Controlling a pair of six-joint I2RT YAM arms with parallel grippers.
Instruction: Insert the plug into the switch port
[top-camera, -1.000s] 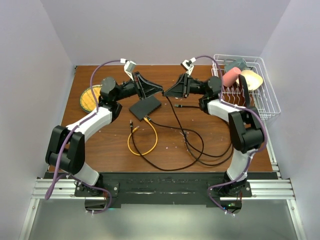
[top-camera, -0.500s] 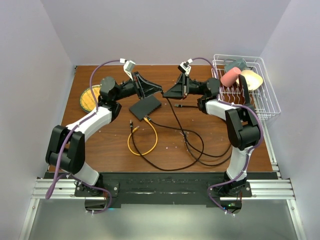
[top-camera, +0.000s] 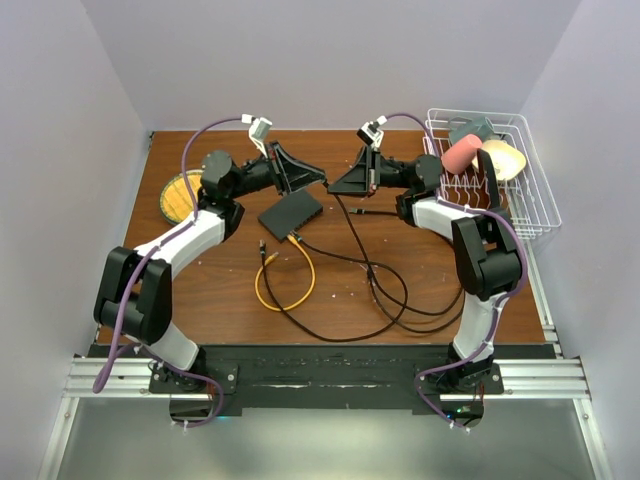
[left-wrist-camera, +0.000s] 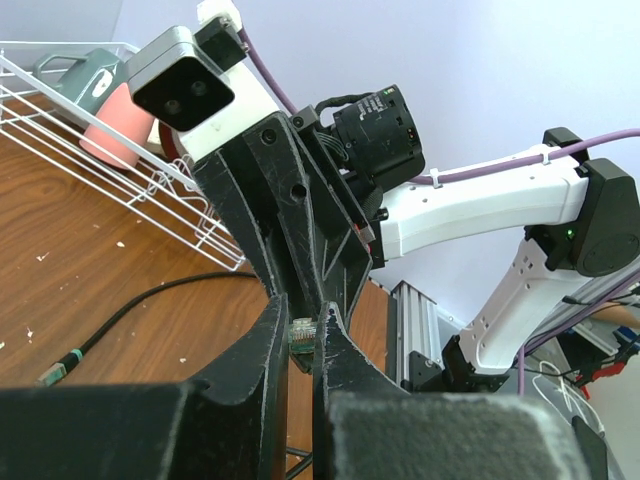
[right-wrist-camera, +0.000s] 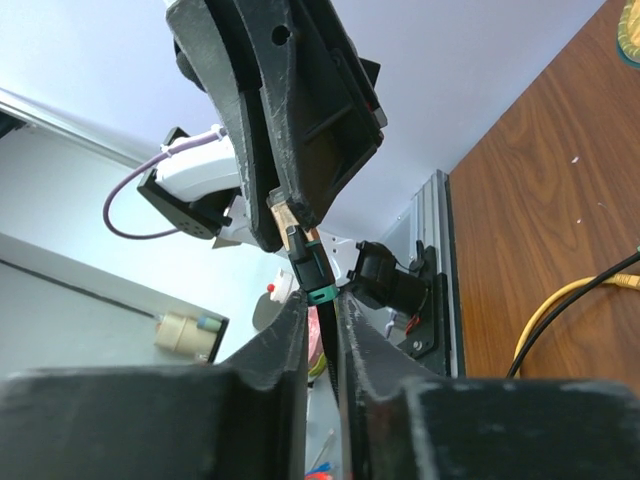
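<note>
Left gripper (left-wrist-camera: 303, 326): pressed together on the tip of the plug (right-wrist-camera: 309, 270), held in the air above the table (top-camera: 200, 290).
Right gripper (right-wrist-camera: 321, 306): fingers drawn in tight on the same plug's black boot, nose to nose with the left.
Switch (top-camera: 291, 213): flat on the table below the pair, apart from the plug; switch port not visible from above.
Progress: plug lifted and shared between both grippers; aiming and insertion not yet done.
Around: black cable (top-camera: 352, 232) trails down in loops; yellow cable (top-camera: 257, 290) ends at the switch's near edge and may crowd the approach; wire rack (top-camera: 530, 200) sits far right.

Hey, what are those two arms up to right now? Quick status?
Left gripper shut on plug, mid-air. Right gripper flanks its boot, grip unclear. Switch lies on table, untouched; yellow cable reaches its near edge.
</note>
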